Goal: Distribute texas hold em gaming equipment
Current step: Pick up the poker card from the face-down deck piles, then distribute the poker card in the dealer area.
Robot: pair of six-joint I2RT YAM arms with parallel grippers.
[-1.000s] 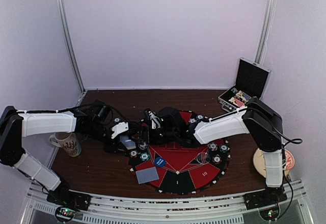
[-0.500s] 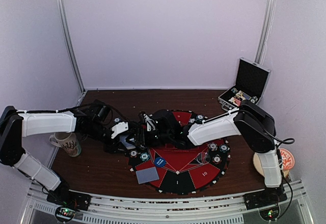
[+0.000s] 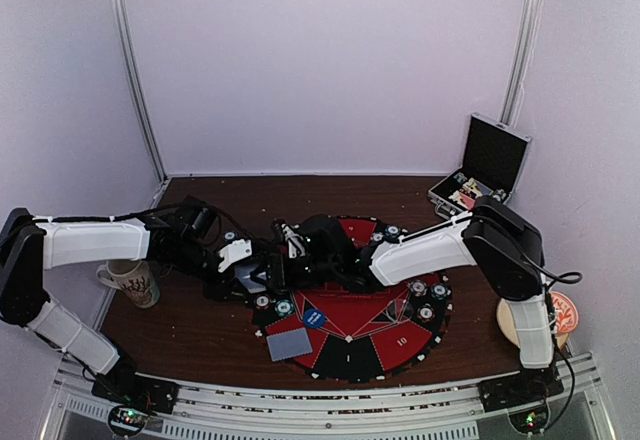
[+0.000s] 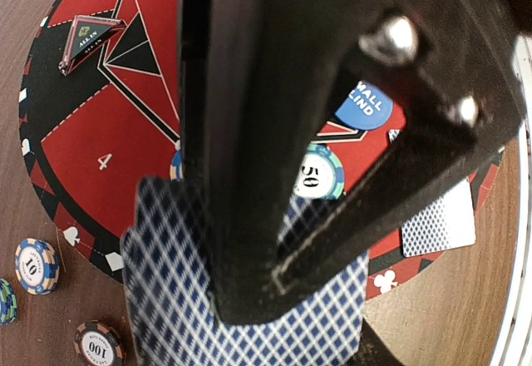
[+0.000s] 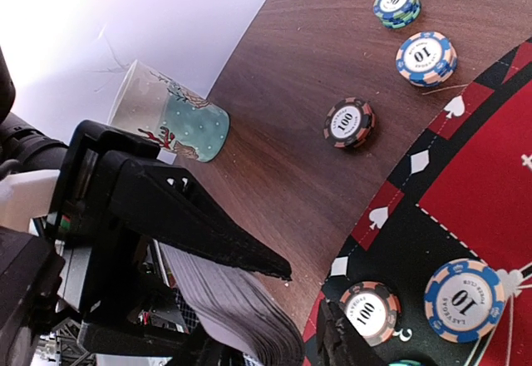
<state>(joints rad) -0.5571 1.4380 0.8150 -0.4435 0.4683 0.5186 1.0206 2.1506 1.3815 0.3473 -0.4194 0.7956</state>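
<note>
The right arm has swung further left since the earlier frame, bringing the right gripper (image 3: 278, 260) right up to the left gripper (image 3: 258, 272) at the left edge of the mat (image 3: 400, 335). The left arm has hardly shifted.

The left gripper is clamped on the deck (image 5: 237, 312). The stack sits between its black jaws above the table (image 3: 200, 330), with the blue diamond backs showing in the left wrist view. The right gripper is at the end of the deck. Both fingertips show in its own camera, apart, with the deck's end between them, but it cannot be told whether they touch a card.

One card (image 3: 289, 343) lies face down on the near-left part of the mat, with the blue button (image 3: 314, 317) just beside it. A 50 chip (image 4: 317, 173) lies on the mat next to the button. More chips (image 5: 349, 122) lie on the bare wood beyond the mat's edge.

The mug (image 3: 133, 282) stands at the table's left side, well apart from the mat. The case (image 3: 480, 175) stands open at the far right corner.
</note>
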